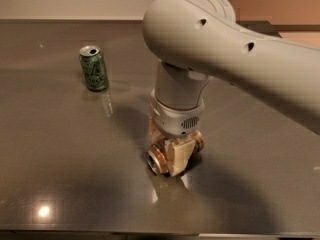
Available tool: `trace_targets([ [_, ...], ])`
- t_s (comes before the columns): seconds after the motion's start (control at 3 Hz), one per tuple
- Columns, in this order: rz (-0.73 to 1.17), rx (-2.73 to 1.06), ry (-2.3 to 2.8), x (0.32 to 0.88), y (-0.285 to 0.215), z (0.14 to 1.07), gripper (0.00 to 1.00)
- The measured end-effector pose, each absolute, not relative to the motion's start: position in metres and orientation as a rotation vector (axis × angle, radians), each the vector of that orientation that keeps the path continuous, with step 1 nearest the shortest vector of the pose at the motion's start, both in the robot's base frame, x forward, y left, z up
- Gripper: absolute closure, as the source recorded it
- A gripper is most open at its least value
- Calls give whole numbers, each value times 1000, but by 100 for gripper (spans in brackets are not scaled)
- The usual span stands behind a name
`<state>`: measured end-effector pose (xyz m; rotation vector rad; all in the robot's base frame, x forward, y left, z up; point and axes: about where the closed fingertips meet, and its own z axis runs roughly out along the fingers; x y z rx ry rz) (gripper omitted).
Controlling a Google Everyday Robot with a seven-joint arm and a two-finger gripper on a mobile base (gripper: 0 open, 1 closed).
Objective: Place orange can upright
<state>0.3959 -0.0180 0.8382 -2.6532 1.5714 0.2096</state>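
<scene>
The orange can lies on its side on the dark table, its silver end facing the lower left. My gripper reaches straight down onto it from the big grey arm. One cream finger presses the near side of the can. The other finger sits just beyond its far side. The can rests on the table between them, and its middle is hidden by the near finger.
A green can stands upright at the back left, well apart from the gripper. The table's front edge runs along the bottom of the view. The arm's grey upper link fills the upper right.
</scene>
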Motion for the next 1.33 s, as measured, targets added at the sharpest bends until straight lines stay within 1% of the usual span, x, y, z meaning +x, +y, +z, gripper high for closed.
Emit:
trace_targets([
  [0.33, 226, -2610, 1601, 400, -20, 846, 66],
  [0.67, 323, -2517, 1615, 407, -19, 867, 89],
  [1.0, 466, -2395, 1610, 416, -16, 892, 100],
  [1.33, 623, -2247, 1583, 426, -14, 913, 100],
])
